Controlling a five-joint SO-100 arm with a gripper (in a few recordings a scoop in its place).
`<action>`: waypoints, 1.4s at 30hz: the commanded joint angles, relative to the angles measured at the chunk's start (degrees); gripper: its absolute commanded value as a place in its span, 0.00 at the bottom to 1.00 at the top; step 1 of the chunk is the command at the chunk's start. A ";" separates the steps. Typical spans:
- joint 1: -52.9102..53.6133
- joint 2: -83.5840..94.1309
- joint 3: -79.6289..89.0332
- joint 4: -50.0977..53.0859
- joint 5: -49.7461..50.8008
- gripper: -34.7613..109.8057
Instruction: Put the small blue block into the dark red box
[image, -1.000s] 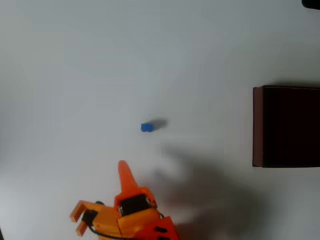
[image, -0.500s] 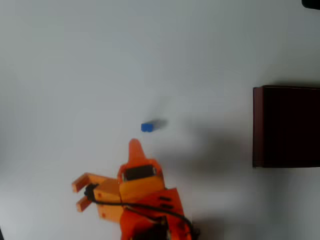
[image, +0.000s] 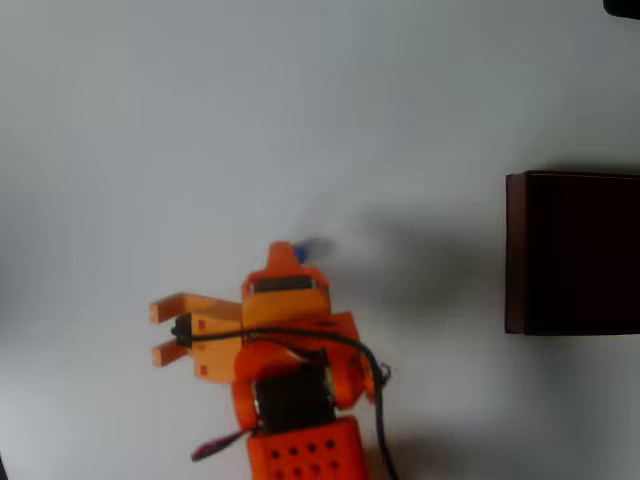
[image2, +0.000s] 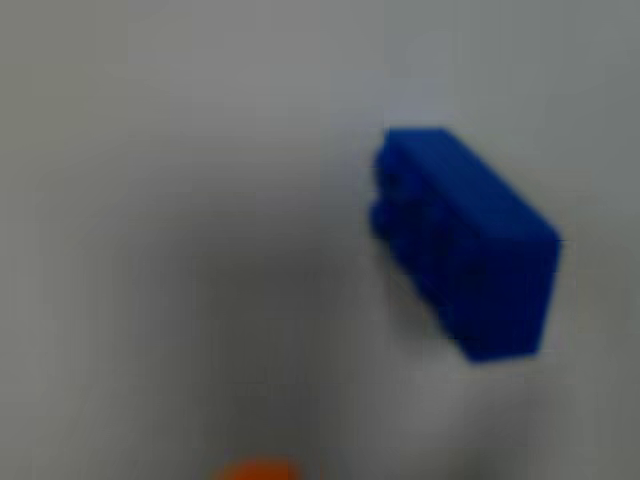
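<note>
In the overhead view the orange fingers (image: 240, 285) stand spread apart; one tip covers most of the small blue block (image: 297, 250), lying at its one o'clock on the table (image: 150, 120). The dark red box (image: 515, 250) sits well apart at three o'clock.

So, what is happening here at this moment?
An orange arm reaches over a white table toward the blue block. In the overhead view the gripper tip covers part of the block; whether the jaws are open is unclear. The block lies loose on the table in the wrist view. The red box waits at the right.
</note>
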 joint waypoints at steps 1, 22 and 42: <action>0.70 -5.27 -4.22 0.18 8.35 0.43; -1.76 -16.26 -6.06 -7.38 5.27 0.41; 3.08 -25.22 -9.32 -9.05 4.48 0.40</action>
